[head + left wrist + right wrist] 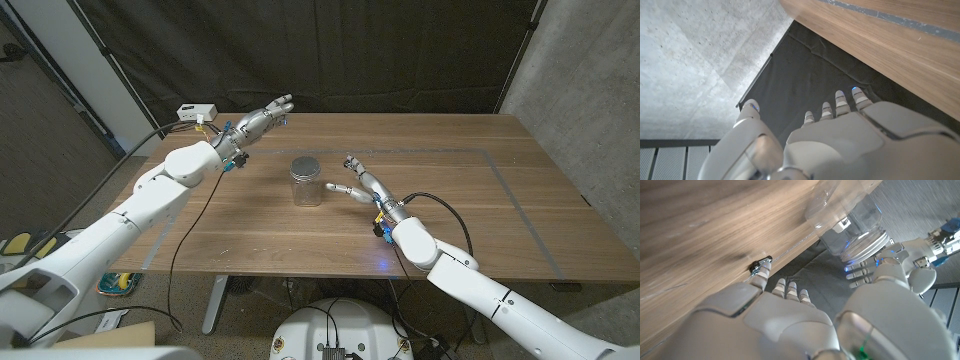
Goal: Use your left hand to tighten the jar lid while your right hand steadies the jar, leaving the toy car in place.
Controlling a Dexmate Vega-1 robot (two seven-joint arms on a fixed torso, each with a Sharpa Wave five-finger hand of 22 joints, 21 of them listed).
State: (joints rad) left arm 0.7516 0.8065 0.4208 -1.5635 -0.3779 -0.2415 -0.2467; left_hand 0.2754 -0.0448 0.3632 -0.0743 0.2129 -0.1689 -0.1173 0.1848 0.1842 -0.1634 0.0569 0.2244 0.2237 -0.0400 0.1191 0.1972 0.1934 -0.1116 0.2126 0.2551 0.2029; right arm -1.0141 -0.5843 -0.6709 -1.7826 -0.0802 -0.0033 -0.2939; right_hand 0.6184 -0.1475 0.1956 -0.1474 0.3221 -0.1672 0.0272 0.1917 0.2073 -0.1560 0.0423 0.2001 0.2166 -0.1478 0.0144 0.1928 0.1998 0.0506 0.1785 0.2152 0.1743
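Fingers (790, 287) of the right hand (357, 180) are spread and grasp nothing; the hand stands just beside the jar (306, 183), thumb reaching toward the glass, though whether it touches cannot be told. In the right wrist view the clear jar and its ribbed metal lid (860, 245) loom close beyond the fingertips. Out at the far left corner of the table (450, 215), the left hand (262, 117) hangs raised above the wood, fingers extended and apart, holding nothing, well apart from the jar.

By the look of it, the task is at its approach: neither hand has the jar. Next, the right hand would need to close round the glass body, then the left would have to travel in over the lid (306, 164) and grip it from above.

A white box (196, 111) sits at the table's far left edge behind the left hand. A toy car cannot be made out. Nothing blocks the left hand's path to the jar.
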